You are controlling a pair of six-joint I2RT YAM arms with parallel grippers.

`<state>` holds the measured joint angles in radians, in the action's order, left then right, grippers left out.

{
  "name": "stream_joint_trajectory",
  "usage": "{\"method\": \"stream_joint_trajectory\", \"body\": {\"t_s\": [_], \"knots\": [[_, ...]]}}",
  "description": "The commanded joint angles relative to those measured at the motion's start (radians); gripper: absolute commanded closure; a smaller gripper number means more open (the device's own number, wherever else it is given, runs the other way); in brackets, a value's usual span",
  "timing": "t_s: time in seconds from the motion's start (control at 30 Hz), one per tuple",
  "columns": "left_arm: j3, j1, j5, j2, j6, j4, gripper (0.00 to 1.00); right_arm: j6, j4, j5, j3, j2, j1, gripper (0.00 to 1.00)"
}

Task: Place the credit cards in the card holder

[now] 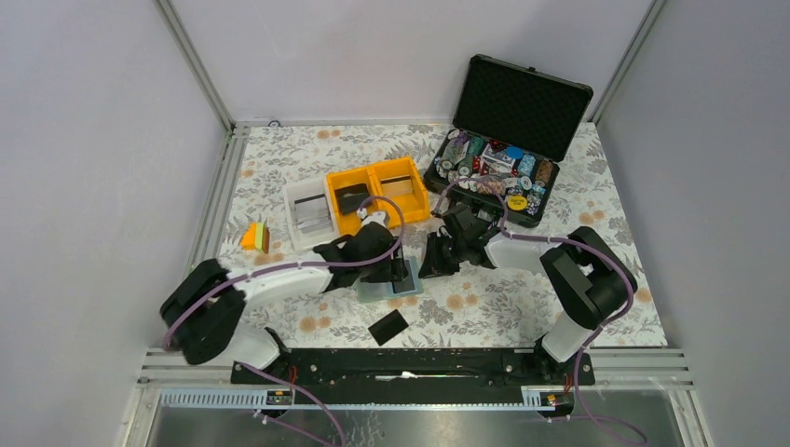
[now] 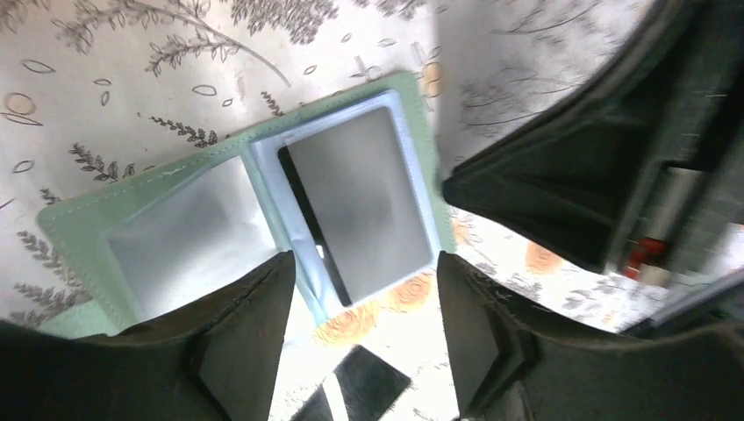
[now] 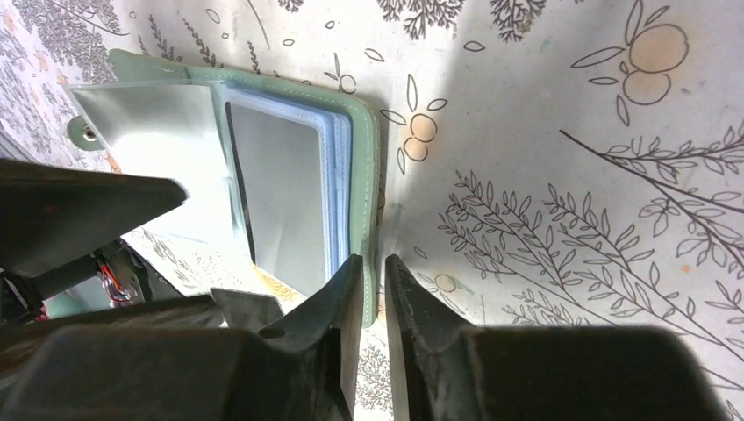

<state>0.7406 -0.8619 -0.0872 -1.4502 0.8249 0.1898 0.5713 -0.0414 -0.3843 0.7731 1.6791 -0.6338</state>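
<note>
The card holder (image 1: 389, 288) lies open on the floral table, sage-green cover (image 2: 175, 168) down and clear pockets up. A grey card with a black edge (image 2: 364, 206) sits in its right-hand pocket, also seen in the right wrist view (image 3: 285, 197). My left gripper (image 2: 360, 294) hovers open over the holder's near edge (image 1: 396, 271). My right gripper (image 3: 373, 260) is nearly closed with the holder's green edge (image 3: 364, 132) between its tips (image 1: 438, 262). A black credit card (image 1: 388, 327) lies on the table below the holder, and shows between the left fingers (image 2: 360, 386).
Two yellow bins (image 1: 377, 191) and a white bin (image 1: 309, 212) holding cards stand behind the holder. An open black case (image 1: 508, 130) with poker chips is at the back right. A small orange-and-green block (image 1: 255, 237) is on the left.
</note>
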Motion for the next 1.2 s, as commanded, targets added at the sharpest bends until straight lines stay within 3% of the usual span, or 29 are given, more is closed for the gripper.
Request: {"method": "stream_joint_trajectory", "body": {"t_s": [0.0,0.23,0.6,0.83,1.17], "knots": [[0.024,-0.001,-0.055,0.169,-0.063,0.050,0.33,-0.025,0.035,0.028,0.038,-0.070,-0.004,0.75],[-0.114,0.151,-0.010,0.317,-0.047,0.070,0.25,-0.024,0.025,-0.015,0.035,-0.118,-0.025,0.68],[-0.255,0.277,0.082,0.335,-0.030,-0.029,0.17,-0.010,-0.007,-0.043,0.051,-0.046,-0.074,0.65],[-0.284,0.285,0.083,0.300,-0.030,-0.064,0.27,-0.003,-0.017,-0.045,0.056,-0.011,-0.083,0.71],[-0.301,0.287,0.125,0.239,-0.022,-0.120,0.52,0.019,-0.042,-0.052,0.052,0.003,-0.088,0.74]]}}
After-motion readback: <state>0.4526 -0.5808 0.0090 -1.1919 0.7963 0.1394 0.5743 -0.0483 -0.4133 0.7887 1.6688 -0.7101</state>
